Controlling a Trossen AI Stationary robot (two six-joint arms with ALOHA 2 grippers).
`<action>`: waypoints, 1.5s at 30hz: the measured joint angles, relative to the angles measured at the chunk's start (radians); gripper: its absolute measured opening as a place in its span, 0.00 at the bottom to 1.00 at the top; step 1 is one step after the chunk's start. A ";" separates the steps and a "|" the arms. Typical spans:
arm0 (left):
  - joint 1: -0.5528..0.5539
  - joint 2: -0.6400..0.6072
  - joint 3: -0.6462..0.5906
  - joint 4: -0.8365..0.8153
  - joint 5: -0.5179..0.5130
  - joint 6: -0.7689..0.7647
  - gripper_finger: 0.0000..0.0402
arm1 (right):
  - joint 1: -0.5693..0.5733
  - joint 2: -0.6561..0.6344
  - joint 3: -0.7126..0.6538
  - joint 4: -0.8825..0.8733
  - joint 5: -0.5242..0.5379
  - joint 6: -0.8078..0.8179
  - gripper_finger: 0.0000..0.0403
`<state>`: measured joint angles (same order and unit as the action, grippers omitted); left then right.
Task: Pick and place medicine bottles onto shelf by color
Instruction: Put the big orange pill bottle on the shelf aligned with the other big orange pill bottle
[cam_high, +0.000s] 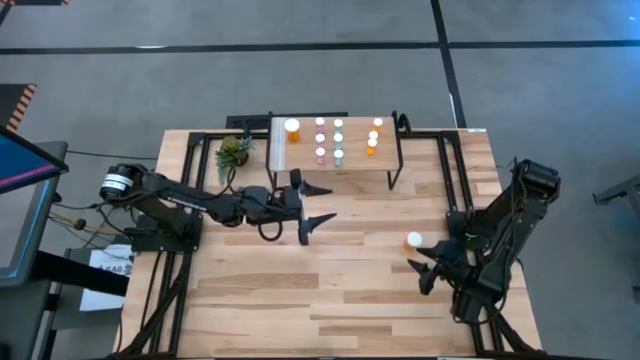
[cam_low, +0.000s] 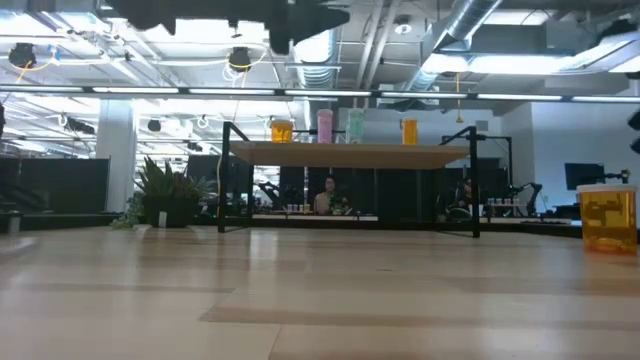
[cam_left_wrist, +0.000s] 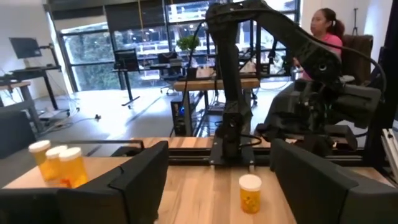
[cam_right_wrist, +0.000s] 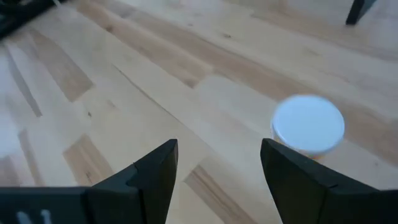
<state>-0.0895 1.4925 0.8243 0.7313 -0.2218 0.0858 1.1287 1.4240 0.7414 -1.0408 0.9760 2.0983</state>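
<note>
On the left, the left arm reaches across the table (cam_high: 300, 310) toward the middle, its left gripper (cam_high: 318, 203) just in front of the shelf (cam_high: 345, 165), near its white-strip end. The fingers (cam_left_wrist: 134, 180) stand apart with nothing between them. A small green plant (cam_high: 233, 152) sits beside the shelf's left end.

The shelf stands at the far edge of the table, and the medicine bottles (cam_high: 330, 140) on it stand upright in groups. A larger orange one (cam_high: 292, 128) is at the left end; then come a line of pink ones (cam_high: 320, 138) and a line of teal ones (cam_high: 338, 140) side by side; three orange ones (cam_high: 374, 136) stand toward the right end.

Further right, one orange bottle (cam_high: 414, 241) with a white cap stands alone on the table, well apart from the shelf. The right gripper (cam_high: 428, 272) hangs just beside it on the near side — fingers (cam_right_wrist: 155, 171) spread, empty, not touching the bottle.

A person (cam_left_wrist: 323, 34) in a pink top sits beyond the table.
</note>
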 joint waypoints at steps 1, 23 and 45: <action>0.001 0.000 -0.021 0.030 0.000 -0.002 0.66 | -0.002 0.004 0.000 0.002 -0.017 0.000 0.63; 0.070 -0.030 -0.192 0.297 0.026 0.011 0.59 | -0.019 0.005 0.066 -0.193 -0.298 0.073 0.63; 0.066 -0.192 -0.192 0.068 -0.002 0.049 0.59 | -0.018 0.004 -0.178 0.115 -0.220 0.067 0.63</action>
<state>-0.0235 1.3001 0.6319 0.7994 -0.2241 0.1349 1.1103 1.4284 0.5638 -0.9260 0.7558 2.1652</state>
